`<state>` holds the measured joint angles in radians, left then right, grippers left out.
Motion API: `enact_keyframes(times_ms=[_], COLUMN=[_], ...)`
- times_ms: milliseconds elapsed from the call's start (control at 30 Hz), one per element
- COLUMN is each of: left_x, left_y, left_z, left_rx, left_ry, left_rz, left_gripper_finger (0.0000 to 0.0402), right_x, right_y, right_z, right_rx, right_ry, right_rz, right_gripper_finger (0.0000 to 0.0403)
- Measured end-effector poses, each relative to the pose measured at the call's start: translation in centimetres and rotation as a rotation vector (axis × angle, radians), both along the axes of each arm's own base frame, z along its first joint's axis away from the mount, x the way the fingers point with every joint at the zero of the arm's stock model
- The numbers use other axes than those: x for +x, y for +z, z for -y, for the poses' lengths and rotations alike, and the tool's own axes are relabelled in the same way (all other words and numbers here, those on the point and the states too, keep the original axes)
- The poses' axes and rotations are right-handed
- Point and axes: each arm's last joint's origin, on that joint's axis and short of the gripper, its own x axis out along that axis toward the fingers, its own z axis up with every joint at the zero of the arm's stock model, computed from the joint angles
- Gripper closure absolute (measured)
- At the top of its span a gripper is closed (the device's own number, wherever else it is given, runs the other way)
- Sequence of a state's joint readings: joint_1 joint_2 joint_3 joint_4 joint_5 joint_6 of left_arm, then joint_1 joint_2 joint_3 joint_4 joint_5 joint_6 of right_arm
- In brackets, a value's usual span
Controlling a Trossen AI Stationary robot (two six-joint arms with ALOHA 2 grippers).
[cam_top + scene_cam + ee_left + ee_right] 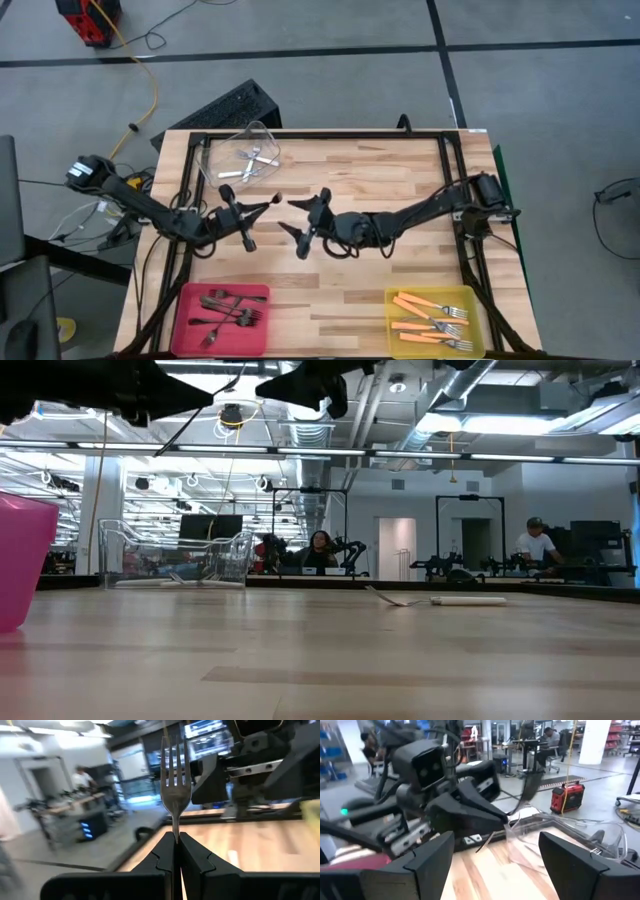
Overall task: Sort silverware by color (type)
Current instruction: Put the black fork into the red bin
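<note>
The two arms are meeting above the middle of the wooden table, their tips facing each other across a small gap.

Left gripper: it is hovering over the table's centre with its fingers pressed together on the handle of a plain silver fork. The left wrist view is showing the fork standing straight out of the closed fingers, tines pointing away. In the high view the fork is appearing only as a thin sliver at the gripper's tip, so its exact tilt is hard to judge there.

Right gripper: it is hanging just beside the left one, fingers spread wide and holding nothing. The right wrist view is looking between them at the left arm's gripper directly ahead.

Sorted silverware: dark forks are lying in the pink bin at the near left corner; orange-handled forks are lying in the yellow bin at the near right corner; a few silver forks are lying in the clear bin at the far left edge.

Low view: both arms are showing only as dark shapes along the top. One more fork is lying flat on the far part of the table, its handle white. People are sitting at benches in the room beyond.
</note>
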<state>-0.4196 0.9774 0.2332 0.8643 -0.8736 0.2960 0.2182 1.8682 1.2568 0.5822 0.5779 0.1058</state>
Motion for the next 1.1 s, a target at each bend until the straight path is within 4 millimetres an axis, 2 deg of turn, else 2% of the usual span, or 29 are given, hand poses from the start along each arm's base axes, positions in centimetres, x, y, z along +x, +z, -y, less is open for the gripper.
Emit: enact_keyframes(times_ms=[100,300,667,900,1100], left_x=[0.2,1.1,3.1,4.5,4.6], left_y=[0.3,-0.4,-0.3,-0.1,0.0], left_z=[0.5,1.0,1.8,2.3,2.3], left_rx=[0.06,0.124,0.183,0.215,0.237], left_ry=[0.057,0.106,0.186,0.253,0.296], left_rz=[-0.025,-0.106,-0.156,-0.199,-0.223], left_gripper_finger=[0.0401,0.0401,0.0401,0.0401,0.0401], right_x=[0.1,0.4,0.5,0.5,0.5], right_y=[0.2,0.6,0.8,0.7,0.7], right_z=[0.8,2.0,2.6,2.9,2.8], right_rx=[0.031,0.036,0.032,0.031,0.03], right_ry=[-0.019,-0.024,-0.031,-0.036,-0.036], right_rz=[0.024,0.076,0.093,0.09,0.084], right_gripper_finger=[0.0085,0.0085,0.0087,0.0115,0.0142])
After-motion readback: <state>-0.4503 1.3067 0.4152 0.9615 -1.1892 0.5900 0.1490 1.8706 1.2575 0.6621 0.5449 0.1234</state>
